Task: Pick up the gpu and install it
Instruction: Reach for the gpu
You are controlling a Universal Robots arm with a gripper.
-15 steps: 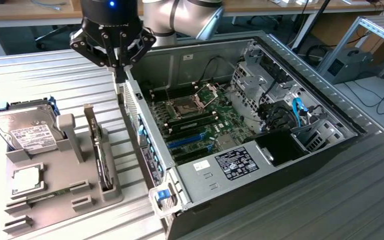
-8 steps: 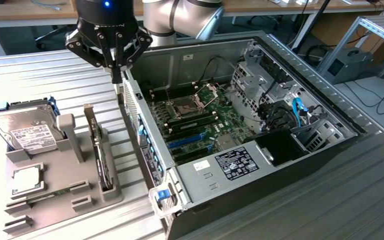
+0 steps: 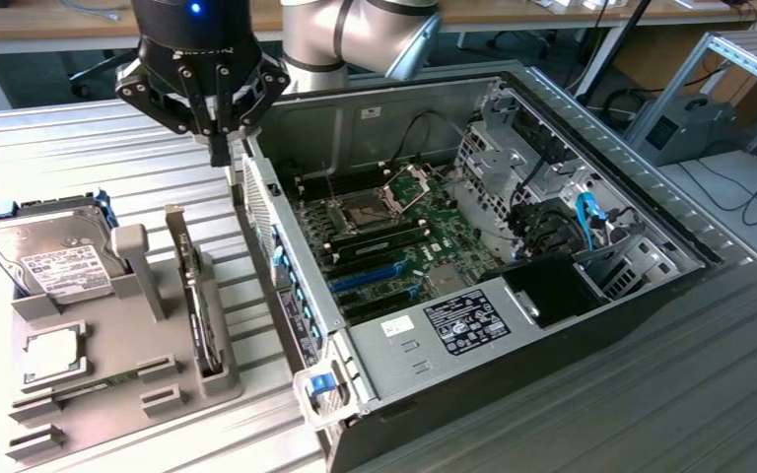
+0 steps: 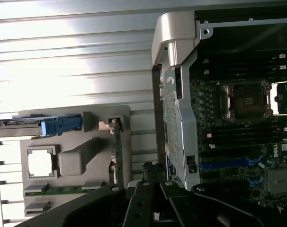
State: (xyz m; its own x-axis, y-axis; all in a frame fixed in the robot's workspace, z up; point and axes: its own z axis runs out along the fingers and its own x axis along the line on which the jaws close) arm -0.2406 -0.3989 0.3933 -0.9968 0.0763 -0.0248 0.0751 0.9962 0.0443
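Observation:
The gpu (image 3: 192, 288) is a thin dark card standing on edge in a slot of the grey holder (image 3: 155, 379), toward the exterior view's left. In the wrist view the gpu (image 4: 117, 153) shows edge-on as a narrow green-black strip. My gripper (image 3: 222, 150) hangs above the table past the far end of the card, close to the rear corner of the computer case (image 3: 263, 197). Its fingers are shut with nothing between them. The gripper (image 4: 154, 190) is apart from the card.
A silver hard drive (image 3: 52, 258) and a square chip (image 3: 55, 355) also sit in the holder. The open case holds the motherboard (image 3: 392, 241) with blue slots (image 3: 368, 278); its metal wall (image 4: 177, 118) stands right beside the holder (image 4: 77, 156).

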